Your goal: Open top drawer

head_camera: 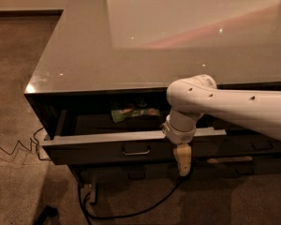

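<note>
Under the table [84, 55] front edge, the top drawer [84, 151] is being shown partly drawn out. Its pale upper rim is standing clear of the cabinet, and a green packet [133, 112] is lying toward the back of the interior. The gripper [182, 159] is being held pointing downward in front of the drawer face, to the right of the central handle [136, 150] and apart from it. The wrist of the white arm [234, 109] is being carried just above the rim. The gripper is released; whether it is touching the front panel cannot be told.

Judgement: the opening is being taken as part done, with travel remaining. For the rest of the step, the pull is best being directed straight outward along the runners, kept level, with no downward load placed on the rim. An off-centre contact to the right of the handle is being judged likely to skew the drawer and bind it. Low speed is being advised near the end of travel. The slimmer lower drawer [136, 172] is being left out of the move. The cable [131, 214] on the floor is being noted beneath the working area.
</note>
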Controlling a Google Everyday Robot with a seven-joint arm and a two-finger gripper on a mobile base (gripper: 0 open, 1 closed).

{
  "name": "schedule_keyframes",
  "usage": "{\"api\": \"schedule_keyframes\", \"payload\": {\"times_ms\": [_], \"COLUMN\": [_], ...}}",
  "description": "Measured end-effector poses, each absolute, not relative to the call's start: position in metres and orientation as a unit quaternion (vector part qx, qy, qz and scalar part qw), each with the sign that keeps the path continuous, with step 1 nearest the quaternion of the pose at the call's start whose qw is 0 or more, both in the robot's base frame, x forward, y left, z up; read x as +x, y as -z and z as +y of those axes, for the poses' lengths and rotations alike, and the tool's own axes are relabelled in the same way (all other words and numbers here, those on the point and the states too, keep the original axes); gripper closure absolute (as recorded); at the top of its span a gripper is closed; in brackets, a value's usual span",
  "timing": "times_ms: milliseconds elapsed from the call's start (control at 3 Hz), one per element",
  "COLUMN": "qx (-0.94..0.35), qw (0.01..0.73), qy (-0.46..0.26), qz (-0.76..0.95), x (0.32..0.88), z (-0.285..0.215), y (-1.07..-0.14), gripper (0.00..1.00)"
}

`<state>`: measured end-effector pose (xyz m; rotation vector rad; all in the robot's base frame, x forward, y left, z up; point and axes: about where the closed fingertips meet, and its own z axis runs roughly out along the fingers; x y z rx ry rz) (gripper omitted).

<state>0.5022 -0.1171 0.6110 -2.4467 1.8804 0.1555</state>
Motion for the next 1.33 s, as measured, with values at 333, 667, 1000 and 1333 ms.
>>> {"api": "schedule_keyframes", "payload": {"times_ms": [333, 667, 1000, 1333], "qx": [-0.793, -0.794, -0.794, -0.789], "qw": [0.021, 0.024, 0.024, 0.050], "qy": [-0.054, -0.058, -0.058, -0.045], "qz": [0.607, 0.605, 0.605, 0.610], "x": [0.496, 0.484, 0.484, 0.465], "z": [-0.118, -0.121, -0.121, -0.136], "y": [-0.610, -0.609, -0.610, -0.626], "gripper": [0.00, 0.00, 0.00, 0.00]}}
